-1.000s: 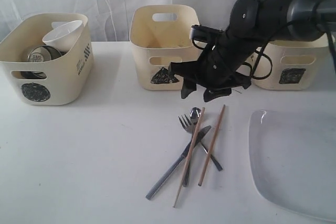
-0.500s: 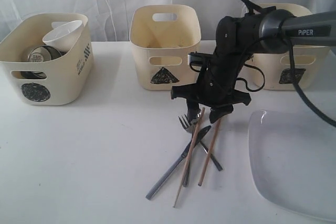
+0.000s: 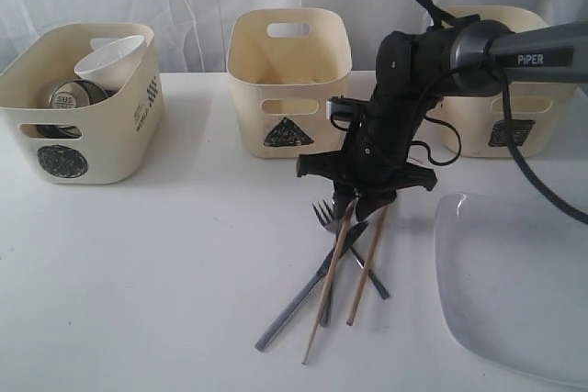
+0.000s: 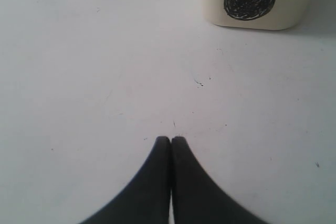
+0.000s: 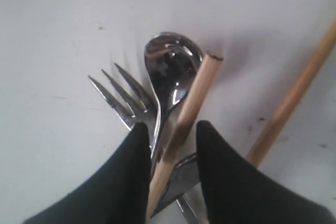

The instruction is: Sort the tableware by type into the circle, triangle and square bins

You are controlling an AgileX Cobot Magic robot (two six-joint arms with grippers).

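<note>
We see the right arm's fingers (image 3: 356,201) lowered onto the heap of cutlery, which lies about in the middle of the table (image 3: 165,263), somewhat toward its near edge. In the right wrist view these fingers (image 5: 170,129) stand with a narrow gap. Between them passes one wooden chopstick (image 5: 184,119), and beside it the neck of the steel spoon (image 5: 173,64). A little space shows on both sides of the stick, so they are not clamped on it. The steel fork (image 5: 118,100) lies just beside the spoon, and the second wooden chopstick (image 5: 294,98) is outside the gap. The steel knife (image 3: 299,305) lies crossed under the sticks and points toward the far edge.

The large white square plate (image 3: 514,282) rests at the near right corner. Three cream plastic tubs stand along the far edge. The one marked with a circle (image 3: 92,135) is at the left and holds a small white bowl (image 3: 110,60) and a steel mug (image 3: 69,95). The one marked with a triangle (image 3: 248,107) is in the middle, and the one marked with a square (image 3: 542,107) is at the right, behind the arm.

The left arm's fingers (image 4: 170,139) are pressed together with nothing between them, over bare table near the circle tub (image 4: 299,3).
</note>
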